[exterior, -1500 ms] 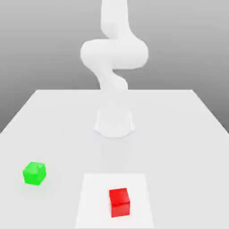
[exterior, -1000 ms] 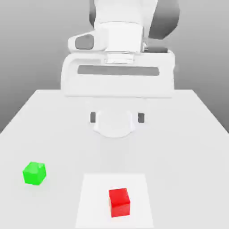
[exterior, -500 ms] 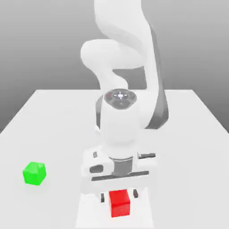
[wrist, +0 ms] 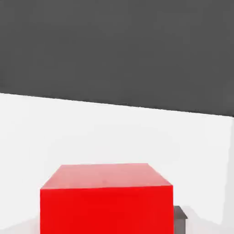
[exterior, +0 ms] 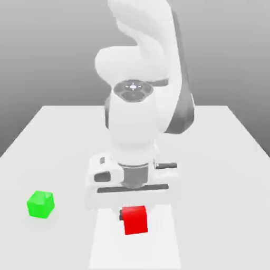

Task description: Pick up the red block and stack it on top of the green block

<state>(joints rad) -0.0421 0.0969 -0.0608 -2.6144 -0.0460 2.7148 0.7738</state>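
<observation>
White table (exterior: 227, 153) under a plain grey backdrop. Arm folded forward and down over the near edge, wrist vertical, hand pointing straight at the surface. Jaws pinched on the red block (exterior: 135, 219) (dark fingertip (wrist: 180, 218) pressed to its side in the hand view). Green block (exterior: 40, 204) resting well apart, toward the exterior view's left
</observation>
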